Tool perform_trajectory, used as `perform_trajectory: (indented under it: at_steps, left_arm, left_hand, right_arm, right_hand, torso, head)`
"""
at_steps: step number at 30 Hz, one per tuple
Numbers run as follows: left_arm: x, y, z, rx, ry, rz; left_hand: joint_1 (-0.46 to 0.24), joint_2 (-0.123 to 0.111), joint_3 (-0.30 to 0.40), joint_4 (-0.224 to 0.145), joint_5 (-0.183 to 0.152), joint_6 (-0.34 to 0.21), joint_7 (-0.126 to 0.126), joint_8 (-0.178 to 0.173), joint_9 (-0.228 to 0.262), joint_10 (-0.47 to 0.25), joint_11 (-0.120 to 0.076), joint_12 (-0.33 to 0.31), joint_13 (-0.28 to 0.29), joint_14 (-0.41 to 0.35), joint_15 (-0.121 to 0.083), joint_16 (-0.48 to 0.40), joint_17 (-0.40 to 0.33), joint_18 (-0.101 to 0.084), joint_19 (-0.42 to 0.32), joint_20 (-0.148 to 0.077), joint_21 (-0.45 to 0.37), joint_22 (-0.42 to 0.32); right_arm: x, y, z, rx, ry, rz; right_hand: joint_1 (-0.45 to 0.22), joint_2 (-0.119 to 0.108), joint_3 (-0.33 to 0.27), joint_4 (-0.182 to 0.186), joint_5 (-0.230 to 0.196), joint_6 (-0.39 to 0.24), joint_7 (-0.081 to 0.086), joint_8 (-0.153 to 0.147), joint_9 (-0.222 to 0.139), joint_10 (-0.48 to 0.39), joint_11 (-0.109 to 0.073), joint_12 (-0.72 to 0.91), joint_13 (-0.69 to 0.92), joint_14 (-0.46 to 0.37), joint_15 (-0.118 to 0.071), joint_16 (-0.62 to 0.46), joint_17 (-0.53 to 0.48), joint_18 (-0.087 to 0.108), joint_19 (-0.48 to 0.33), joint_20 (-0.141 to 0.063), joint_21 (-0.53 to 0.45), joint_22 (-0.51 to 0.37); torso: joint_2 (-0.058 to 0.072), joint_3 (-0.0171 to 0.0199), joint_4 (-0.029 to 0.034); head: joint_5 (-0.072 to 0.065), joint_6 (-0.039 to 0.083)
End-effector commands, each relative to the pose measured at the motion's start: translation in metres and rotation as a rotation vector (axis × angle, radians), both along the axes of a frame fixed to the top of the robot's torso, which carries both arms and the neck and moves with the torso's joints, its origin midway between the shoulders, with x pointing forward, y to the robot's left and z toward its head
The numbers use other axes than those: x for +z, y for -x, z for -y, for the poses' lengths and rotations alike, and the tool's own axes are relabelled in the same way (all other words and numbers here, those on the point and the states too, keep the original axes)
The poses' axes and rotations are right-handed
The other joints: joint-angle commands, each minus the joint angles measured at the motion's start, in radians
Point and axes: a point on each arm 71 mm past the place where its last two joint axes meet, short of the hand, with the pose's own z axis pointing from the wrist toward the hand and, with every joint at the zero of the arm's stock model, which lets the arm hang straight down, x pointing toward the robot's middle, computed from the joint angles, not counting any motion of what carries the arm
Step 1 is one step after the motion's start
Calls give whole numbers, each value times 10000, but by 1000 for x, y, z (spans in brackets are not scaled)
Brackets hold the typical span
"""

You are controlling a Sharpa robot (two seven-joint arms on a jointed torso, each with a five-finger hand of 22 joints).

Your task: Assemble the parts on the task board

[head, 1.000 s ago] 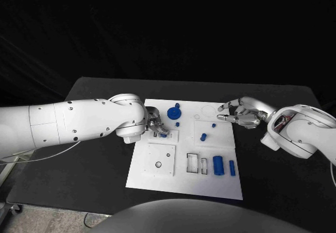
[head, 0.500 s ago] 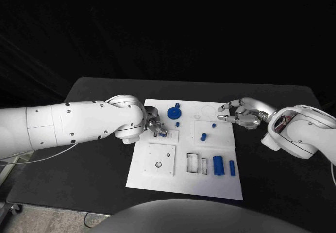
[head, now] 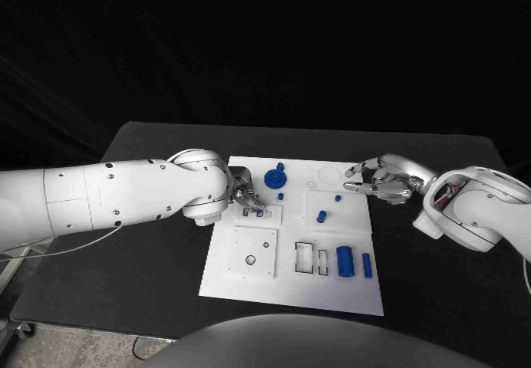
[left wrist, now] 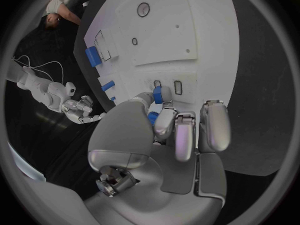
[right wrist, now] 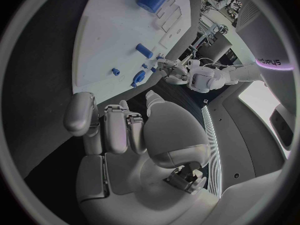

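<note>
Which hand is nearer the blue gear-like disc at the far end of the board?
Left. The left hand sits just beside the blue disc, over the task board. The right hand hangs past the board's opposite edge.

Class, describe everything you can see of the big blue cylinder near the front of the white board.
The big blue cylinder is a smooth, plastic-looking part lying on its side on the white task board, its axis running front to back. A thinner blue rod lies just to its right, rectangular outlined slots to its left. Neither hand touches it.
</note>
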Motion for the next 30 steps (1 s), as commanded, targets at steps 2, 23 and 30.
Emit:
perform_trajectory:
  at_steps: [2, 23, 30]
  left_arm:
    - [-1, 0, 3, -186, -9, 49]
    - [-9, 7, 2, -342, -76, -278]
    - [-11, 8, 3, -381, -11, -296]
  left_hand:
    - [70, 34, 53, 22, 63, 6, -56, -60, 12, 1756, -629, 1038, 7264, 1077, -73, 24, 2629, -17, 53, -21, 43, 466]
    - [87, 19, 106, -17, 75, 15, -66, -74, 25, 1756, -633, 1038, 7264, 1077, -73, 24, 2629, -9, 30, -22, 18, 438]
    - [102, 0, 159, -56, 105, 18, -67, -88, 38, 1756, -636, 1038, 7264, 1077, -75, 24, 2629, -8, 26, -24, 11, 437]
  right_arm:
    - [-1, 1, -1, 92, 74, -112]
    - [-2, 1, 0, 59, 96, -138]
    - [-2, 1, 1, 45, 105, -151]
  right_hand:
    - [89, 5, -1, -36, 36, 30, 33, 26, -12, 1032, 90, 38, 2631, 247, 83, -69, 1089, 197, -83, 1, -66, 579]
    - [89, 5, -1, -36, 36, 30, 33, 26, -12, 1032, 90, 38, 2631, 247, 83, -69, 1089, 197, -83, 1, -66, 579]
    - [89, 5, -1, -36, 36, 30, 33, 26, -12, 1032, 90, 38, 2631, 247, 83, -69, 1089, 197, -83, 1, -66, 579]
  torso:
    - [6, 2, -2]
    - [1, 0, 3]
    - [4, 0, 7]
  head:
    - [-4, 1]
    - [6, 1]
    - [5, 1]
